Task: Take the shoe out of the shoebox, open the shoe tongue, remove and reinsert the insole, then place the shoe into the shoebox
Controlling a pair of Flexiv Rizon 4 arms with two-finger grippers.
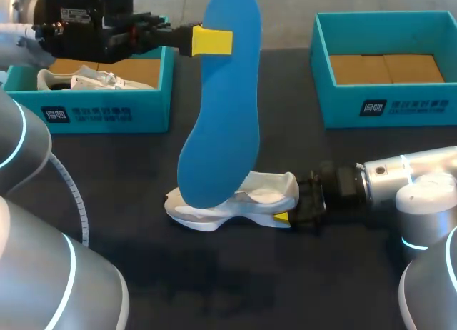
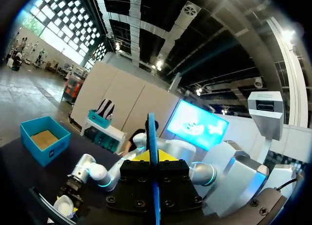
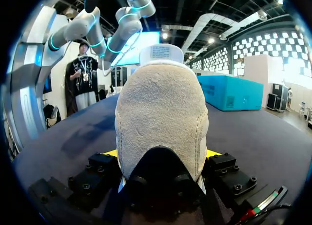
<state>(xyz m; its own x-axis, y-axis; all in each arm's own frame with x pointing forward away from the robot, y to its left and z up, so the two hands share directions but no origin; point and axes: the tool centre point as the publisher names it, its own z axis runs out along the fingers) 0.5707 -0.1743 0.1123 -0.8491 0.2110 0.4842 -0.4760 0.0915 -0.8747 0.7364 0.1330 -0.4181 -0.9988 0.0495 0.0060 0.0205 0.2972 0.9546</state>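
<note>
Head view: my left gripper [image 1: 212, 41] is clamped on the insole [image 1: 221, 116] near its upper end, so the blue sole hangs down below the fingers with its lower end just in front of the shoe [image 1: 265, 194]. I judge it is held high like this so that it hangs clear of the shoe's opening before it goes back in. My right gripper [image 1: 289, 214] is closed around the heel and pins the shoe to the table [image 1: 214, 280], which should stop it sliding when the insole is pushed in. The empty box [image 1: 385, 105] sits well apart, beyond my right forearm. The other box [image 1: 100, 114], with a second shoe [image 1: 78, 78] inside, is under my left wrist.

Left wrist view: the insole runs edge-on between my fingers, gripped from both sides by the left gripper [image 2: 152, 158]. Off to the left are the shoe [image 2: 63, 205] and the empty box [image 2: 44, 140].

Right wrist view: the shoe's [image 3: 161, 108] heel fills the gap of my right gripper [image 3: 161, 154], with a yellow tip against each side. The other box [image 3: 229, 91] lies ahead, past the shoe. Reinserting comes next, I reckon.
</note>
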